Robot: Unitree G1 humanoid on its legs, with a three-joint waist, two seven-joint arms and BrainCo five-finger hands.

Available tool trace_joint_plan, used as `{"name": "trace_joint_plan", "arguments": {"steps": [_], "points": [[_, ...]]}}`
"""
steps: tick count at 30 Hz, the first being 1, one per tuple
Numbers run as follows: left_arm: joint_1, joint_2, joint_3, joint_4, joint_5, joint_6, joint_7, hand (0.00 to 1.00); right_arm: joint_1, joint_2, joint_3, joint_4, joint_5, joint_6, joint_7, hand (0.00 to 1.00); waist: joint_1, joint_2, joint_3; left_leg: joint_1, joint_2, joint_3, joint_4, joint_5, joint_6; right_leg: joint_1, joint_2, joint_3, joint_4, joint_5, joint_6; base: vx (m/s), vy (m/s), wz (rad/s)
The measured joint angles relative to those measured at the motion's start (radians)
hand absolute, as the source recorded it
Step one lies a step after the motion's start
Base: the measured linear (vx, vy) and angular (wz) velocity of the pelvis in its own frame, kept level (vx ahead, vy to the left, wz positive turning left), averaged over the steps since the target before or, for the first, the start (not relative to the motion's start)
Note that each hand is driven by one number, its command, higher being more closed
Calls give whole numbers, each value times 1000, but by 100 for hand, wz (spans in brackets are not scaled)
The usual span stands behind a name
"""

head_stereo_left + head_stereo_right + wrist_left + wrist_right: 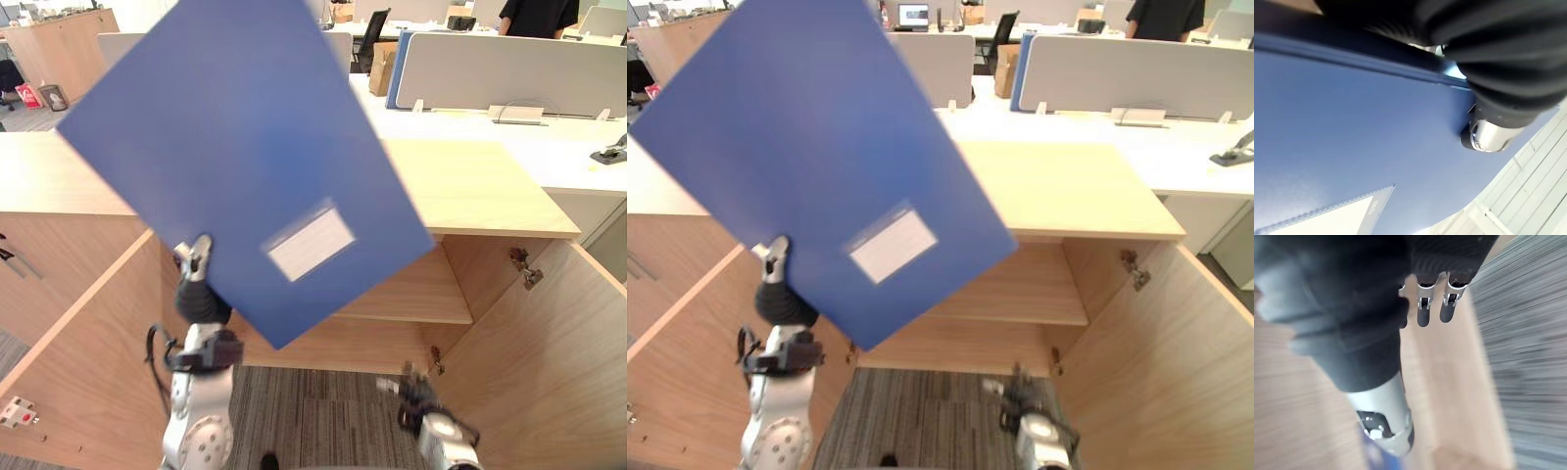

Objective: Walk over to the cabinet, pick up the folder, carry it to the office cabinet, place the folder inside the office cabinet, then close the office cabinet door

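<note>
A large blue folder (245, 147) with a white label (311, 242) is held up, tilted, in front of the open office cabinet (470, 186). My left hand (196, 279) grips its lower edge from below, with the thumb (1488, 137) pressed on the blue cover (1352, 147). The cabinet's inner shelf (411, 294) shows behind the folder. Low at the lower right hangs my right hand (421, 397), over the carpet near the right door. Its fingers (1422, 313) are straight and it holds nothing.
Both cabinet doors stand wide open, the left door (88, 343) and the right door (558, 362). Grey carpet (313, 411) lies in front. Behind the cabinet are white desks with grey dividers (509, 73), and a person in black (537, 15) stands far back.
</note>
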Motion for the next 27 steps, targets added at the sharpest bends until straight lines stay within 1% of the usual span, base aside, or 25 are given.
{"name": "trace_joint_plan", "arguments": {"steps": [2,3,4,5,7,9,10,13,15,18,19,20,22,23,24,26,27], "points": [[9,-1,26,0,-2,1,0,100,5,0,-36,-115,21,-28,-4,0,-2,0,1,-12,1,0,0,3,-2,-13,1,0,-1,2,-2,-49,25,0],[10,0,54,0,-6,4,-1,100,5,-1,-79,-221,26,-48,-13,0,-6,-2,1,-20,1,0,0,5,-3,-19,1,0,-3,6,0,-31,27,-3],[10,1,70,0,-9,7,-5,100,5,-1,-109,-304,34,-59,-16,0,-8,-3,2,-20,0,2,0,8,2,-19,0,0,-5,9,4,-14,21,-3],[10,2,80,0,-8,8,-8,100,4,-4,-120,-343,48,-70,-16,0,-10,-4,2,-20,0,2,0,9,2,-19,-1,0,-5,11,4,-7,17,-4],[10,20,97,0,-8,18,-22,100,-8,-9,-147,-479,78,-98,-13,0,-16,-6,3,-19,-1,3,1,11,2,-19,-1,0,-7,16,8,-3,6,-2],[9,32,102,0,3,27,-34,100,-22,-25,-147,-543,102,-119,-7,0,-20,-6,3,-19,0,3,1,11,2,-20,-1,0,-8,17,8,0,0,0],[9,37,104,0,15,35,-47,100,-44,-49,-147,-587,104,-133,-2,0,-22,-6,3,-19,1,3,1,12,1,-20,0,0,-8,17,8,0,0,0],[8,38,106,0,43,40,-63,100,-86,-83,-147,-623,122,-151,14,0,-25,-6,2,-18,2,3,1,12,1,-20,1,0,-7,17,8,0,0,0],[3,47,114,0,57,42,-72,100,-121,-105,-143,-636,163,-155,30,0,-26,-5,2,-18,2,3,1,12,1,-20,2,1,-7,17,7,0,0,0],[-21,70,121,0,89,43,-78,100,-158,-154,-107,-641,227,-157,69,0,-21,-5,2,-18,1,2,1,12,0,-20,4,1,-7,18,8,0,0,0],[-30,79,119,0,99,43,-85,100,-181,-183,-64,-641,266,-156,94,0,-21,-4,1,-18,1,2,1,12,1,-21,6,0,-7,18,8,0,0,0],[-33,81,118,0,116,43,-88,100,-193,-195,-43,-641,287,-156,109,0,-22,-4,1,-18,1,2,1,12,1,-21,6,1,-7,18,9,0,0,0],[-44,100,104,0,189,44,-99,100,-253,-236,56,-641,367,-153,169,0,-20,-4,1,-19,1,2,1,13,1,-21,6,1,-6,19,9,0,0,0],[-47,109,95,0,204,44,-100,100,-269,-243,78,-641,379,-151,180,0,-18,-4,1,-19,1,2,1,13,0,-21,7,1,-4,20,9,0,0,0],[-50,128,75,0,249,44,-108,100,-311,-256,134,-640,430,-147,215,0,-12,-3,1,-19,1,1,1,13,0,-21,8,1,-3,20,9,0,0,0],[-50,147,53,0,298,45,-120,100,-361,-279,205,-640,496,-138,255,0,-7,-3,1,-18,1,1,1,14,-1,-21,8,1,-2,20,9,0,0,0],[-50,156,45,0,317,45,-123,100,-382,-284,234,-640,504,-130,267,0,-5,-3,1,-18,1,1,1,14,-1,-21,8,1,-1,20,9,0,0,0]]}}
